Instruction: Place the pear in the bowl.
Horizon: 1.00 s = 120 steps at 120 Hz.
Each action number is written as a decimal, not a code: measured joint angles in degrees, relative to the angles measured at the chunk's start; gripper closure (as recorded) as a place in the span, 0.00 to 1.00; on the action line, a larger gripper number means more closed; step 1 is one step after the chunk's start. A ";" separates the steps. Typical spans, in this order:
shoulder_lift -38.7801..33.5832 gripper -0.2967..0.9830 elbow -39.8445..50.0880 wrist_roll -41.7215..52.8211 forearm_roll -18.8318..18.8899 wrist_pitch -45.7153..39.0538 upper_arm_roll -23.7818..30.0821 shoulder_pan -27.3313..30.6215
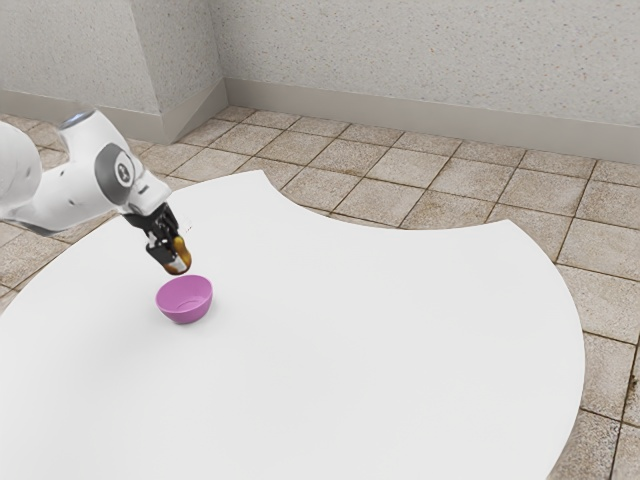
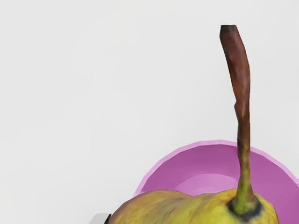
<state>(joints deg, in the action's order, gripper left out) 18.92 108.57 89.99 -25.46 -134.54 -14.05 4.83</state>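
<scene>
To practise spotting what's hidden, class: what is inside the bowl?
In the wrist view, the bowl shows purple inner wall and some bottom; the pear hides another part.

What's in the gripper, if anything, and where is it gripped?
The pear; the gripper has it by its body, with the stem free.

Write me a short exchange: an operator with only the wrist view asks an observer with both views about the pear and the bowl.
Operator: The pear covers part of the bowl for me. Is it inside?
Observer: No. In the exterior view it appears outside the bowl, just past the rim, held in the jaws.
Operator: And where does the arm come in?
Observer: From the exterior view's left, reaching over the white table.
</scene>
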 joint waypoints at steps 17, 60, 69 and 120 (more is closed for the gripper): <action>3.04 0.65 -0.09 0.35 -0.65 1.36 0.41 -0.90; 1.85 0.32 0.31 0.71 -1.04 4.93 0.48 -1.77; -5.07 0.29 0.06 -0.63 3.01 9.51 0.32 -3.10; -20.28 0.24 -17.58 -17.36 23.53 43.70 0.91 -14.61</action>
<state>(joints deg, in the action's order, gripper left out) -1.35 90.99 72.63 -1.93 -90.84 -13.15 -9.78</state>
